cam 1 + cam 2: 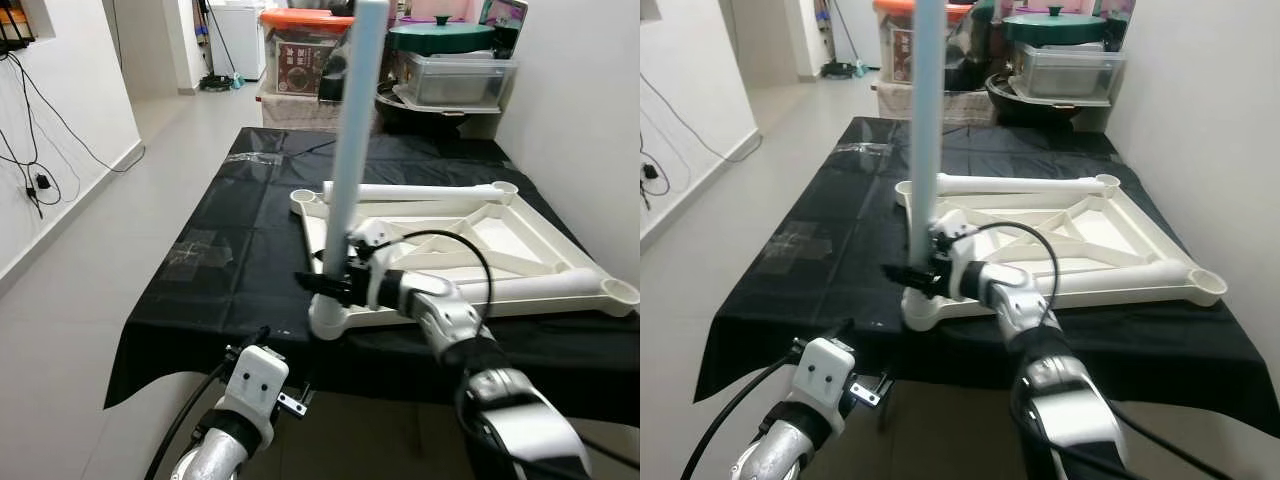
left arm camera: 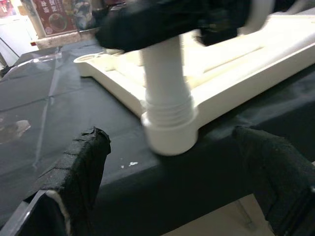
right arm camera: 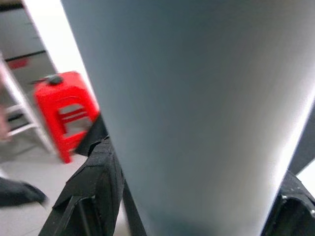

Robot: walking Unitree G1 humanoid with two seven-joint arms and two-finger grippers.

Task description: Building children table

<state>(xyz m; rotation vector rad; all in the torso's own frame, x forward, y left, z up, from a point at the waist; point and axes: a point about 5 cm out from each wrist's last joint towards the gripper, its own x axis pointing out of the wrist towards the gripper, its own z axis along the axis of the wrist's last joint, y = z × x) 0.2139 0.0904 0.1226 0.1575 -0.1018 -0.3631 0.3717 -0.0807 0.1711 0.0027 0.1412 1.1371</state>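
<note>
A white children's table top (image 1: 470, 255) lies upside down on a black cloth (image 1: 230, 270). A pale table leg (image 1: 355, 130) stands upright in the near-left corner socket (image 1: 328, 322), its threaded end (image 2: 168, 104) seated in the socket. My right gripper (image 1: 322, 284) is shut on the leg low down, just above the socket; the leg (image 3: 197, 108) sits between its fingers (image 3: 93, 191). A second white leg (image 1: 420, 190) lies across the far side of the top. My left gripper (image 2: 172, 187) is open, held just off the table's near edge facing the socket.
Storage boxes with an orange lid (image 1: 300, 50) and a green pot (image 1: 440, 38) stand beyond the table. A white wall (image 1: 580, 120) runs close on the right. Open floor (image 1: 100, 250) lies to the left. A red stool (image 3: 64, 113) stands on the floor.
</note>
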